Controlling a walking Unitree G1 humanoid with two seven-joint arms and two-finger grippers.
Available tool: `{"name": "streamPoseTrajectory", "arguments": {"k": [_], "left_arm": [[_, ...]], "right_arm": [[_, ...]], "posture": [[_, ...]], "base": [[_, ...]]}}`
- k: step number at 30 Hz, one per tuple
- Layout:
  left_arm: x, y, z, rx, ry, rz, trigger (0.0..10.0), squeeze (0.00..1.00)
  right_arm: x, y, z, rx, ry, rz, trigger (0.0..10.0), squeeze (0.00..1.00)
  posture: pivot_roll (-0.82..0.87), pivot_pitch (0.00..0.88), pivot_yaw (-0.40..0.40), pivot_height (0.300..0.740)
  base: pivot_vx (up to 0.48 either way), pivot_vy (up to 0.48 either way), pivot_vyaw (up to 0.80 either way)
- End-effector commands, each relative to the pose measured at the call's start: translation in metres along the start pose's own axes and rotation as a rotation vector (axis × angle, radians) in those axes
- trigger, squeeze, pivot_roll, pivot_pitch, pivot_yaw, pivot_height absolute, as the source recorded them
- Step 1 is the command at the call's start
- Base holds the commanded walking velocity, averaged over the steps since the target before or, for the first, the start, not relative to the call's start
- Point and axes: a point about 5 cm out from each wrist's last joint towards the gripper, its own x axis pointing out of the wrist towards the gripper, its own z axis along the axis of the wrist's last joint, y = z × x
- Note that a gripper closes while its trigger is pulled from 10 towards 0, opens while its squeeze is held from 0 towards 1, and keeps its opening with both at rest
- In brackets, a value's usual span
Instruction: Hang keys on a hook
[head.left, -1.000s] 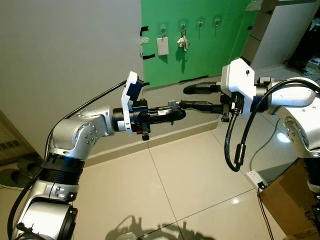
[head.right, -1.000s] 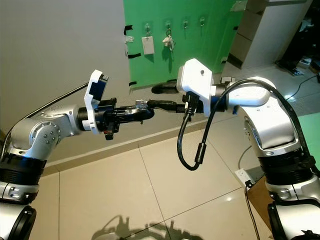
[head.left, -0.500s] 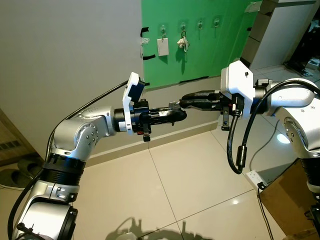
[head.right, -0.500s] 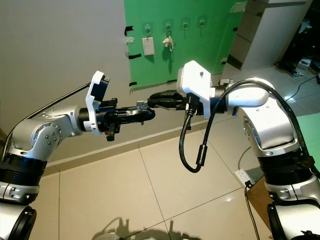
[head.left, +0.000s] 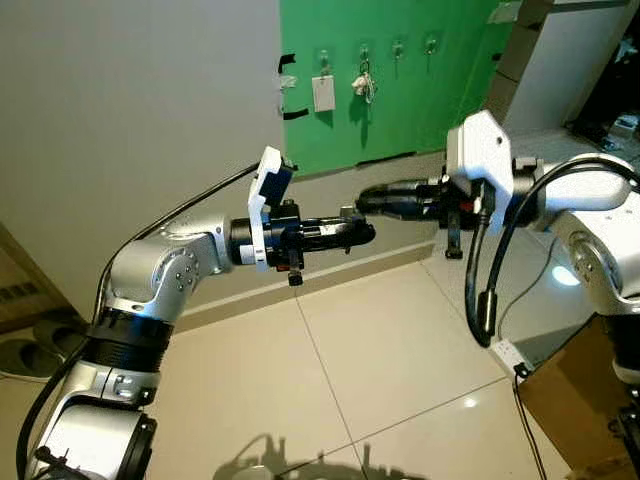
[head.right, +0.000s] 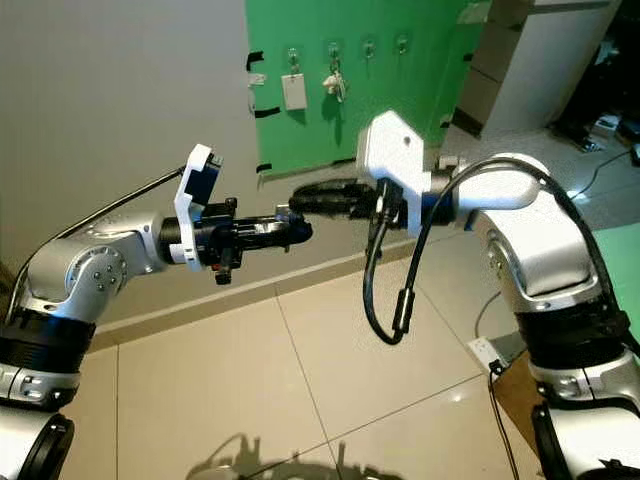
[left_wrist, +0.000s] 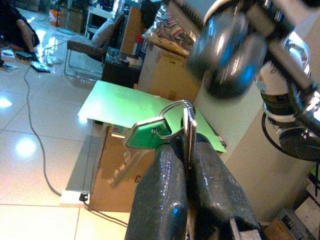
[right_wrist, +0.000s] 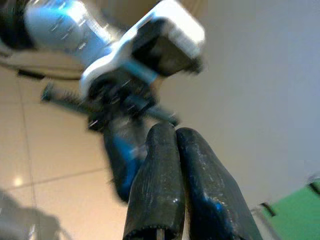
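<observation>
You have both arms raised in front of the robot, above the tiled floor (head.left: 380, 350), with the two grippers pointing toward each other. Your left gripper (left_wrist: 187, 150) is pressed closed on the keys (left_wrist: 165, 127): in the left wrist view the two black fingers (left_wrist: 160, 195) pinch a flat key between them, and a metal ring with a green-headed key sticks out just past the tips. In the head views this left gripper (head.left: 362, 233) reaches to the right from the silver left arm. Your right gripper (head.left: 368, 200) comes from the right side and its tip is just beside the left one, a little farther and higher; I cannot tell if they touch. In the right wrist view its fingers (right_wrist: 160, 175) are pressed together with nothing visible between them. Far behind the arms, on the green wall panel (head.left: 400, 100), there is a row of hooks (head.left: 398, 46). A white tag (head.left: 322, 93) hangs from one hook and a small bunch of something (head.left: 361, 84) hangs from the next one to its right. The keys are well apart from these hooks.
</observation>
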Motion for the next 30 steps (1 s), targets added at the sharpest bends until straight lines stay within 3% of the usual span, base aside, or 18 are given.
{"name": "streamPoseTrajectory", "arguments": {"k": [1,9,10,11,12,13,30], "left_arm": [[0.001,-0.003,0.001,0.03,0.008,-0.002,10.0,0.0],[0.001,-0.003,0.0,0.029,0.005,0.004,10.0,0.0],[0.002,-0.003,0.0,0.029,0.006,0.003,10.0,0.0],[0.002,-0.004,-0.001,0.03,0.009,0.002,10.0,0.0],[0.002,-0.004,-0.001,0.03,0.009,0.002,10.0,0.0],[0.002,-0.004,-0.002,0.034,0.016,0.002,10.0,0.0],[0.003,-0.006,-0.002,0.052,0.037,-0.015,10.0,0.0]], "right_arm": [[-0.007,-0.009,0.012,-0.026,-0.03,-0.053,0.0,0.01],[-0.016,-0.02,0.015,-0.051,-0.029,-0.154,0.0,0.0],[-0.015,-0.02,0.01,-0.063,0.014,-0.188,2.9,0.0],[-0.015,-0.016,0.005,-0.059,0.043,-0.169,9.6,0.67],[-0.015,-0.016,0.005,-0.059,0.043,-0.169,9.6,0.67],[-0.015,-0.004,-0.004,-0.037,0.091,-0.089,10.0,1.0],[-0.016,0.008,-0.01,-0.019,0.114,0.02,10.0,1.0]], "posture": [[-0.03,0.0,0.001,0.74],[-0.03,0.0,-0.001,0.74],[-0.03,0.0,0.0,0.74],[-0.03,0.0,0.0,0.74],[-0.03,0.0,0.0,0.74],[-0.03,0.0,0.002,0.74],[-0.03,0.0,0.003,0.74]], "base": [[0.0,0.0,0.0],[0.0,0.0,0.0],[0.0,0.0,0.0],[0.0,0.0,0.0],[0.0,0.0,0.0],[0.0,0.0,0.0],[0.0,0.0,0.0]]}}
